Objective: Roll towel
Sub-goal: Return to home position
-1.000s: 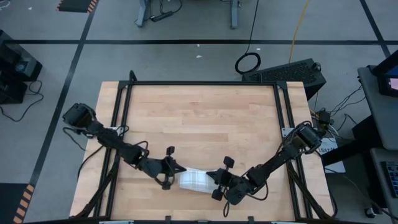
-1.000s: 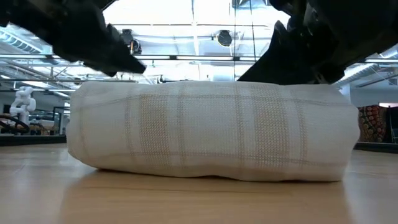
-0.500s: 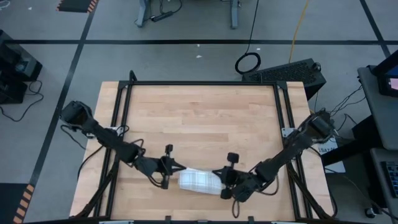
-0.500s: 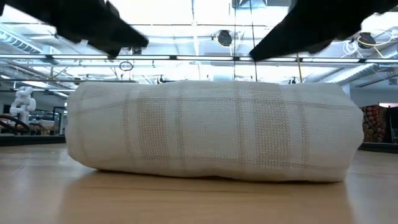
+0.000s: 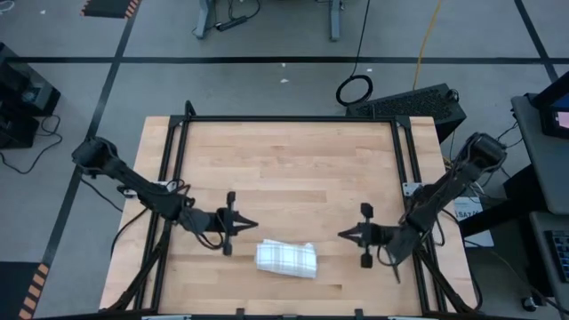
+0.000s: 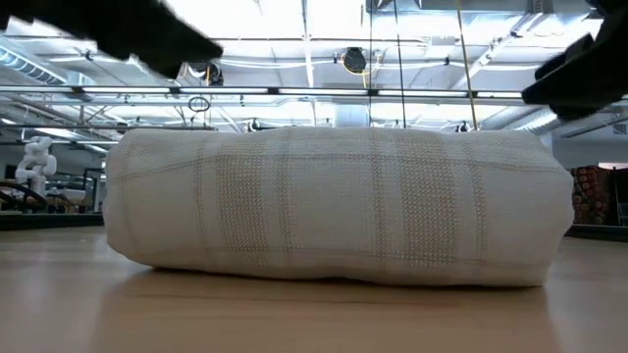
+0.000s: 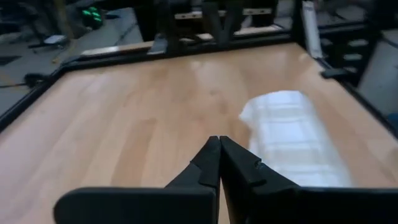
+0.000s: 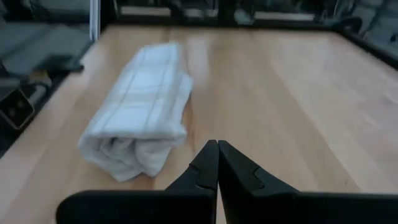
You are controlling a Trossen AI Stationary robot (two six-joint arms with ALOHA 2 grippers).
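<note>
Wooden table (image 5: 284,151) carries the towel (image 5: 286,258), which lies as a short, thick roll near the table edge at the bottom of the high view, about midway between the two arms. Its long axis runs from left to right. The low view shows its whole side resting flat on the wood, with the grey-tan grid lines going around and along it. In the right wrist view one end of the roll is turned toward the camera, and the layers there look soft and a little uneven. The left gripper (image 5: 256,225) is to the left of the towel, near it but clearly apart, and its fingers are pressed together into one point that is directed toward the middle of the table. The right gripper (image 5: 340,235) is to the right of the towel, also apart from it, and its fingers are likewise pressed together, pointing toward the left arm. Neither gripper touches the towel.
</note>
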